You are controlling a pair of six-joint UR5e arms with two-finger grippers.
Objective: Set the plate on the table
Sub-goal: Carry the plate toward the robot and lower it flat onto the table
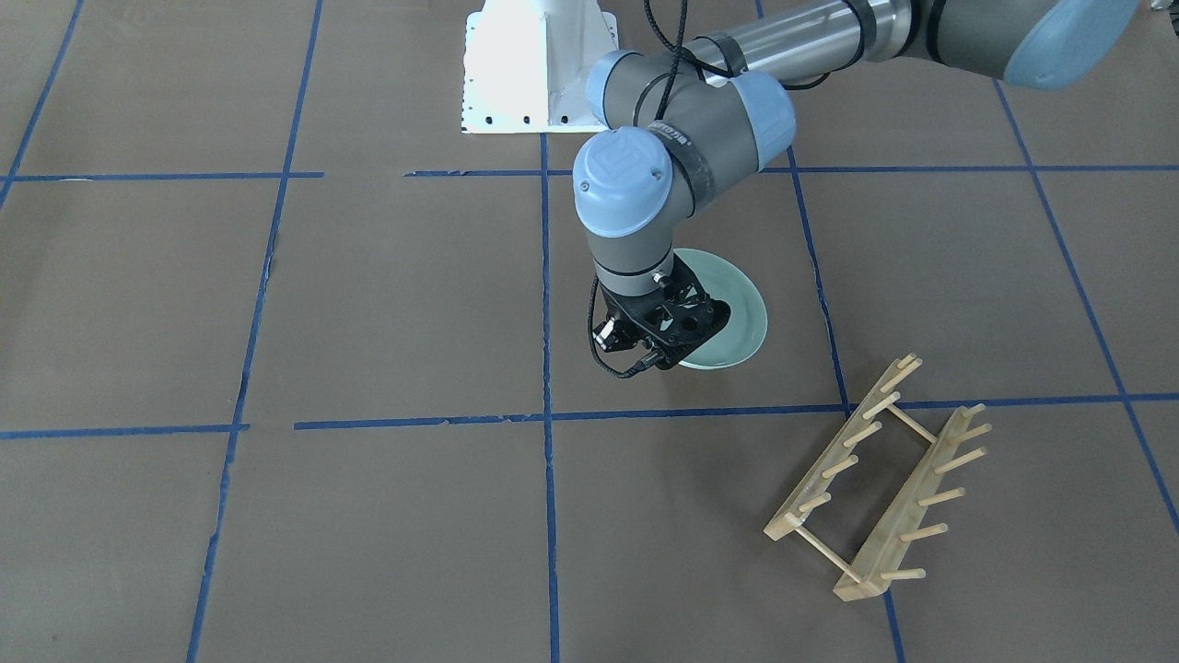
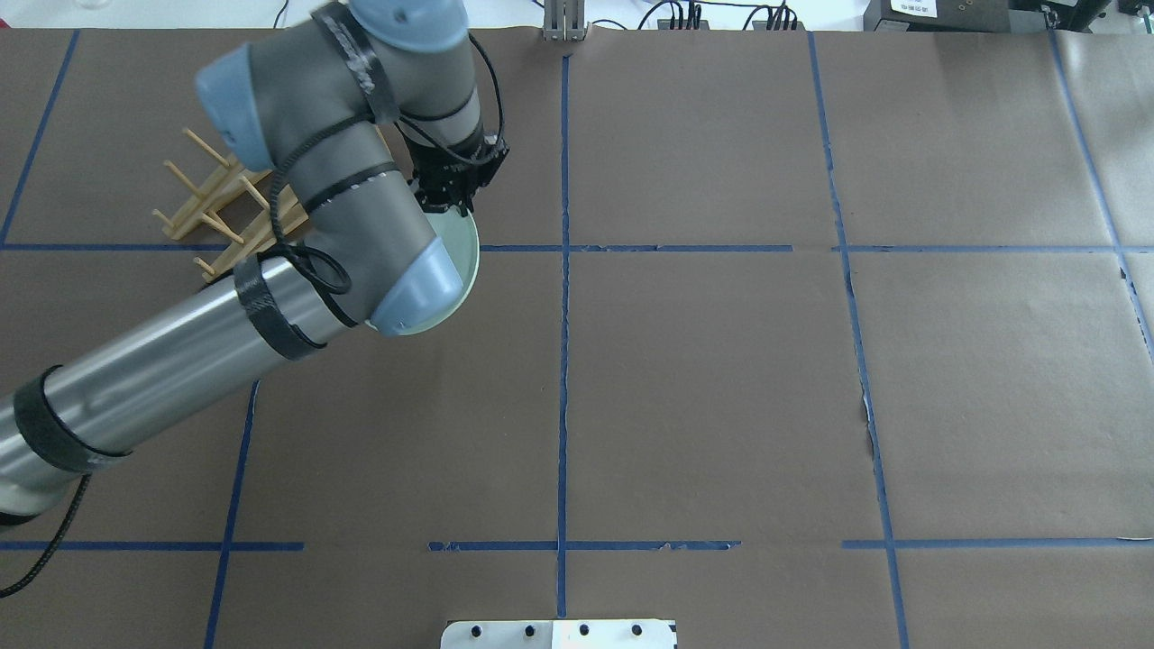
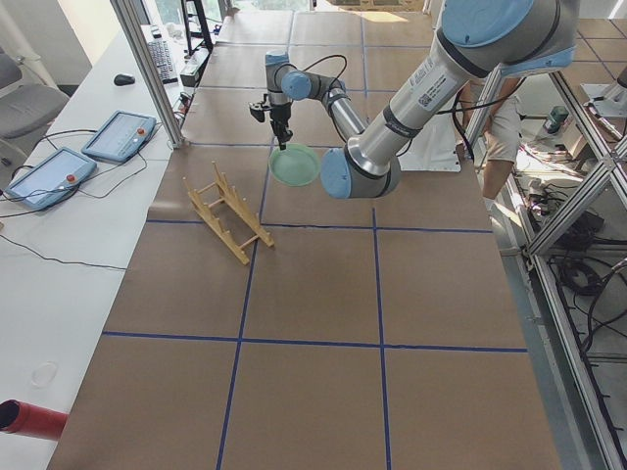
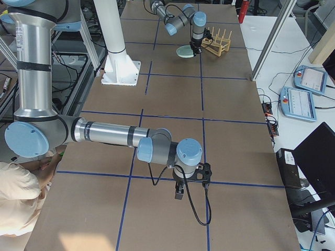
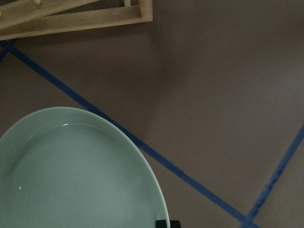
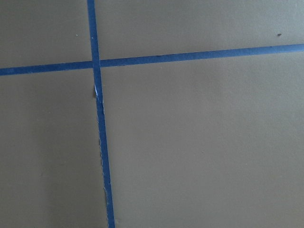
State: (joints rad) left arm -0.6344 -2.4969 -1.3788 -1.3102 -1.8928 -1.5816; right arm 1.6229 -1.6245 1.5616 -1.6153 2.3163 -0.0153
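The left gripper (image 1: 683, 350) points straight down, clamped on the far rim of the plate (image 1: 741, 322) — the mint-green disc spreads from the fingertips back toward the robot, low over the table (image 1: 387, 295); whether it touches cannot be told. The wooden rack (image 1: 875, 479) lies off to that gripper's left. The right gripper (image 4: 191, 180) hangs over a blue tape crossing (image 6: 96, 64) — open or closed, no telling.

Robot lab, tape-gridded table (image 2: 721, 406), teach pendants (image 3: 120, 135)
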